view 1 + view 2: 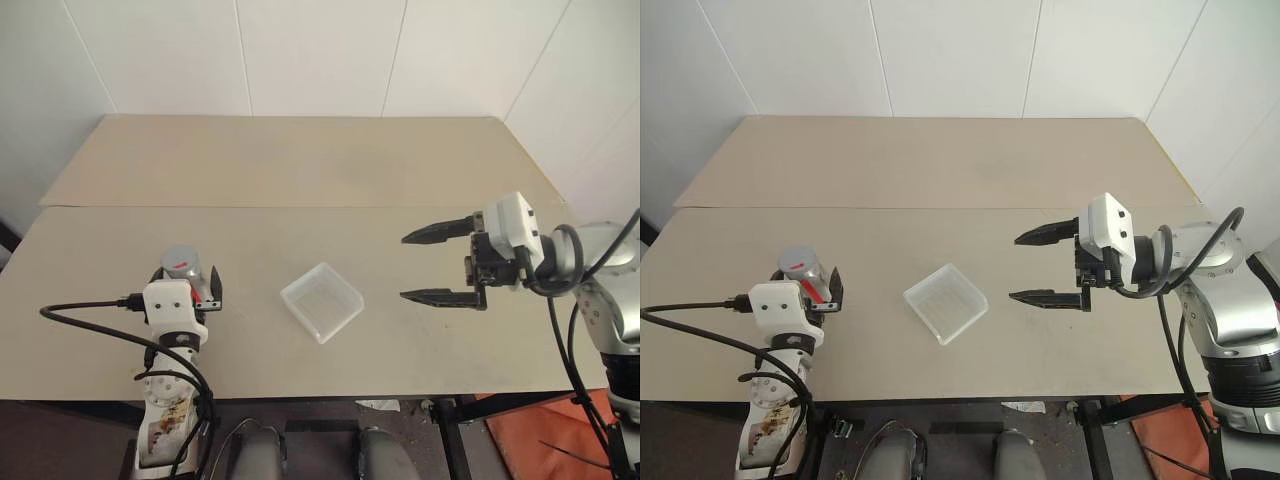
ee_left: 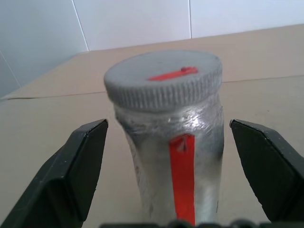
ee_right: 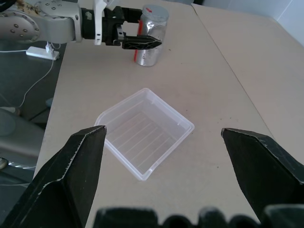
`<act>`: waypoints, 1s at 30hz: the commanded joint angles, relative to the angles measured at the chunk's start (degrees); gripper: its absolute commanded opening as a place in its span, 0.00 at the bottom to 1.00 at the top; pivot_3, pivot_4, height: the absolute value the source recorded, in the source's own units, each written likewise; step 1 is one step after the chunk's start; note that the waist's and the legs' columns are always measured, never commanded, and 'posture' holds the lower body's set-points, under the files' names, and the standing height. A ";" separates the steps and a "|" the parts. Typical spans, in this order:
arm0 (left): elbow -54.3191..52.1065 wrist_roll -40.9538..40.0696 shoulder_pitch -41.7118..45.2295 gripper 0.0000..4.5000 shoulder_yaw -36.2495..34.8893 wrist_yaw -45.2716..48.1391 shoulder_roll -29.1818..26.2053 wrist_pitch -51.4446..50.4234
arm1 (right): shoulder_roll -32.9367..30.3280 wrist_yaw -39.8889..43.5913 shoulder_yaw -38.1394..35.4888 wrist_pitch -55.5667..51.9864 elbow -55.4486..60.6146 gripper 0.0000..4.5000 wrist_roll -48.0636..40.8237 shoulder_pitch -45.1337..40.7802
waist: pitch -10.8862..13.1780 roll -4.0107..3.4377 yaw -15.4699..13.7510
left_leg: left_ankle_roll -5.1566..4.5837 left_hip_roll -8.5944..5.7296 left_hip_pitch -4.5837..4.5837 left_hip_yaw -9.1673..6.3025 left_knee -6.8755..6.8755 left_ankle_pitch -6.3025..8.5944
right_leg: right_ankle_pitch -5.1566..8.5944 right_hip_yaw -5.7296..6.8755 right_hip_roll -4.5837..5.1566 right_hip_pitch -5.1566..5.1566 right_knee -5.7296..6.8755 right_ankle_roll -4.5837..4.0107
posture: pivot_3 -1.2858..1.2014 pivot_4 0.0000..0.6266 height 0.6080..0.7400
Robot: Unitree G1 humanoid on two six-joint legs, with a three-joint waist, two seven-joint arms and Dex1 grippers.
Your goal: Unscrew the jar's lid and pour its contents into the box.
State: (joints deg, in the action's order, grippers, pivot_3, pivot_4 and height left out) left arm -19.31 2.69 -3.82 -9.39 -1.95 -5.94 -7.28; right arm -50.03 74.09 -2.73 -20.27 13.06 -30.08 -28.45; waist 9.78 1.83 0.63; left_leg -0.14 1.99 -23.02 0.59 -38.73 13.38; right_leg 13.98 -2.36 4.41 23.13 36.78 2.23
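The silvery jar stands upright on the table at the left, a red strip down its side. Its grey ribbed lid is screwed on and carries a red mark. My left gripper is open, one black finger on each side of the jar body with a gap to it on both sides. The clear square box lies empty in the middle of the table. To its right my right gripper hovers open, pointing left towards the box. The contents are hidden inside the jar.
The tan table is made of two boards with a seam across it, and white walls rise behind. A black cable loops from my left wrist along the table's front edge. Orange material lies on the floor at the lower right.
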 commanded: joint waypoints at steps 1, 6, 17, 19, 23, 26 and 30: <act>0.32 0.66 1.78 0.99 0.49 -0.75 0.05 2.03 | -0.99 0.26 -2.24 1.30 2.04 1.00 -0.85 -0.24 | 0.00 0.00 0.00 | 0.00 0.00 0.00 0.00 0.00 0.00 | 0.00 0.00 0.00 0.00 0.00 0.00 | 0.52 0.24 1.00; 2.67 0.16 3.76 0.99 0.21 -0.97 -0.07 2.31 | -1.09 0.24 -2.69 1.13 2.60 1.00 -1.12 0.34 | 0.00 0.00 -0.02 | 0.00 0.00 -0.01 -0.01 0.00 0.00 | 0.00 0.01 0.00 0.00 0.00 0.00 | 0.52 0.24 1.00; 4.90 0.16 5.82 0.63 0.09 -0.96 -0.76 2.12 | -0.83 -1.00 -4.05 0.20 4.46 1.00 -2.46 1.31 | 0.00 0.00 -0.06 | 0.00 0.00 -0.02 -0.02 0.00 0.00 | 0.00 0.02 0.00 0.01 0.00 0.01 | 0.52 0.24 1.00; 4.71 0.19 5.87 0.54 0.17 -0.38 -1.34 2.19 | -0.74 -1.31 -4.38 -0.11 5.43 1.00 -3.08 1.82 | 0.00 0.00 -0.06 | 0.00 -0.01 -0.03 -0.02 0.00 0.00 | -0.01 0.02 0.01 0.01 -0.01 0.01 | 0.52 0.24 1.00; 4.31 -0.39 6.80 0.47 -0.02 0.68 -2.49 1.98 | -0.40 -2.12 -4.58 -0.31 7.09 1.00 -4.19 2.76 | 0.00 0.00 -0.05 | 0.00 0.00 -0.04 -0.03 0.00 0.00 | -0.01 0.02 0.00 0.03 0.00 0.01 | 0.52 0.24 1.00; 3.53 -2.06 7.85 0.47 -0.17 2.47 -3.34 0.92 | 0.11 -2.79 -4.45 -0.44 7.82 1.00 -4.90 2.77 | 0.00 0.00 -0.06 | 0.00 -0.01 -0.04 -0.03 -0.01 0.00 | -0.01 0.03 0.00 0.02 0.00 0.01 | 0.52 0.24 1.00; 1.55 -6.13 10.30 0.47 -0.14 7.19 -5.35 -0.80 | 1.50 -4.17 -3.38 -0.31 7.94 1.00 -5.11 1.70 | 0.00 0.01 -0.04 | 0.00 0.00 -0.08 -0.03 0.00 0.00 | -0.01 0.04 0.00 0.03 -0.02 0.02 | 0.52 0.24 1.00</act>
State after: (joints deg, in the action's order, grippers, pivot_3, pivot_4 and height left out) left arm -14.06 -1.22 4.77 -9.20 3.35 -10.40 -7.87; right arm -48.82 71.01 -5.25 -20.66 19.67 -34.40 -25.71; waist 9.79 1.83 0.60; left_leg -0.13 1.99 -23.09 0.54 -38.74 13.38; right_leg 13.98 -2.31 4.41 23.17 36.77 2.24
